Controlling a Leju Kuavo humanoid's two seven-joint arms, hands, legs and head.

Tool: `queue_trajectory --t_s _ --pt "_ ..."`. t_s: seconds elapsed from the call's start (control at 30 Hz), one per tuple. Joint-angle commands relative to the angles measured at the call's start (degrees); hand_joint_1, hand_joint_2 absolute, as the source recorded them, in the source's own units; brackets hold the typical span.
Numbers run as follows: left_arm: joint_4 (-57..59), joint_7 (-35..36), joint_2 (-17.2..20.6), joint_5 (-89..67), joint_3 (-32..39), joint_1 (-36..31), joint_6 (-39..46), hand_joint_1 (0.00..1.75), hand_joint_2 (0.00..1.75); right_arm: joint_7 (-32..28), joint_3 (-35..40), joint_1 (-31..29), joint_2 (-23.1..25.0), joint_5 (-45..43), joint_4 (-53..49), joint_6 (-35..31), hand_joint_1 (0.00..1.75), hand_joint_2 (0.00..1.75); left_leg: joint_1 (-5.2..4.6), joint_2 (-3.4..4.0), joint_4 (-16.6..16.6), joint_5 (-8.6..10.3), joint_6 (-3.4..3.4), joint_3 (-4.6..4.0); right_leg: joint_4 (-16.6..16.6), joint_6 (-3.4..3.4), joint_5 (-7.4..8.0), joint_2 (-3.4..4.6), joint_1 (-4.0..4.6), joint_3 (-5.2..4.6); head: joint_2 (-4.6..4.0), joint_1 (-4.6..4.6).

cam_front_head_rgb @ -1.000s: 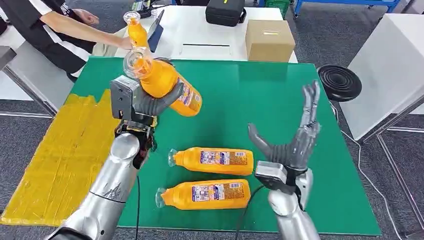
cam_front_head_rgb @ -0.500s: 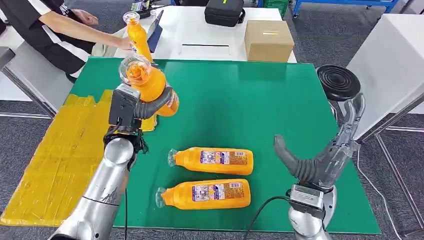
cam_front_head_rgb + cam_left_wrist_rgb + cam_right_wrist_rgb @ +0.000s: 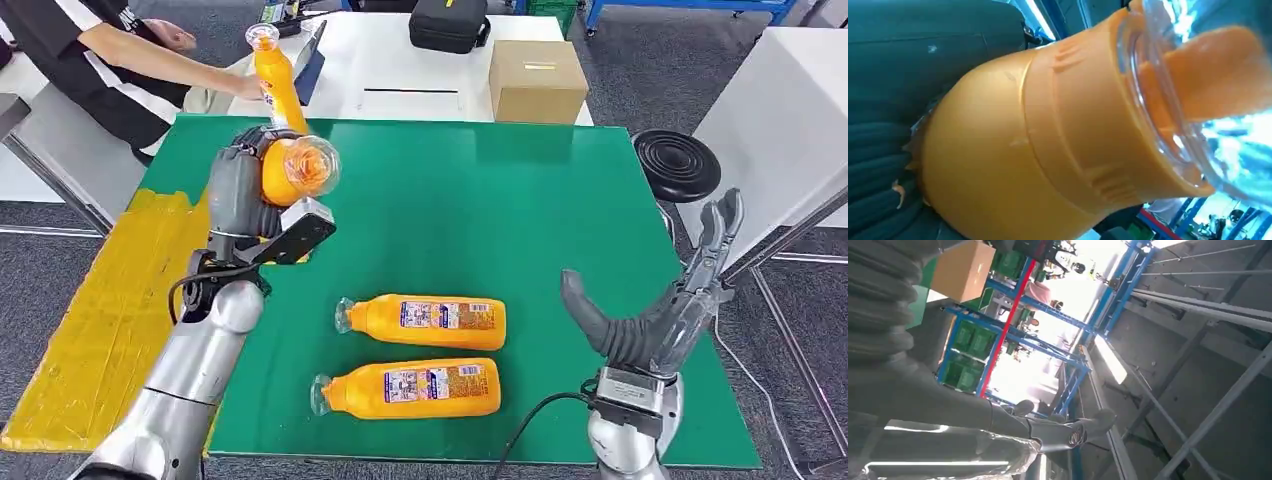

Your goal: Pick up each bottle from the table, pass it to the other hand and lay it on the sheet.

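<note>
Our left hand (image 3: 243, 195) has its fingers (image 3: 236, 180) wrapped round an orange bottle (image 3: 292, 168), aloft over the surface's left edge near the yellow sheet (image 3: 100, 310). Right hand (image 3: 655, 315) empty, fingers splayed, by the right edge. Risk, we judge: smooth bottle slides out when tipped.

- The left hand (image 3: 245, 195) turned over at the wrist while gripping its orange bottle (image 3: 290, 168); a second ago the back of the hand faced the robot, and now the bottle's clear cap pointed toward the robot.
- That bottle swung from lying tilted across the green worktop (image 3: 480, 200), body out to the right, to sitting end-on nearer the yellow sheet (image 3: 110, 310).
- The right hand (image 3: 660, 315) dropped back and moved right toward the worktop's edge, its fingers (image 3: 715, 235) still spread wide and holding nothing.
</note>
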Motion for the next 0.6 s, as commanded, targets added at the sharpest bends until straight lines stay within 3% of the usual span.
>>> queue_trajectory --t_s 0.03,0.13,0.27,0.6 --pt "11.8 8.2 5.7 -26.5 -3.5 -3.8 2.9 1.75 1.75 0.4 -0.1 -3.1 -2.3 -1.6 2.3 -1.3 0.00 1.75 0.10 0.07 -0.1 -0.04 -0.43 0.27 -0.1 -0.17 0.00 0.06 0.07 0.27 0.00 0.00" --pt "18.7 11.5 6.3 -32.1 -3.2 -4.7 4.8 1.75 1.75 0.8 -0.6 -3.2 -3.0 -0.8 1.3 -2.5 0.00 1.75 0.06 0.06 -0.1 -0.01 -0.31 0.22 -0.1 -0.13 0.02 0.06 0.04 0.22 0.00 0.02" --pt "28.6 14.5 7.6 -35.1 -1.5 -6.1 6.3 1.75 1.75 5.8 -3.4 -4.0 -3.4 0.5 2.4 -0.5 0.00 1.75 0.07 0.03 -0.1 0.00 -0.36 0.21 -0.1 -0.15 0.02 0.02 0.05 0.22 0.00 0.00" --pt "44.2 20.9 8.8 -36.1 -0.7 -9.1 5.9 1.75 1.75 6.4 -5.4 -4.3 -2.2 2.2 4.4 1.8 0.00 1.75 0.10 0.06 -0.1 -0.02 -0.38 0.26 -0.1 -0.15 0.00 0.03 0.07 0.28 0.00 0.00"
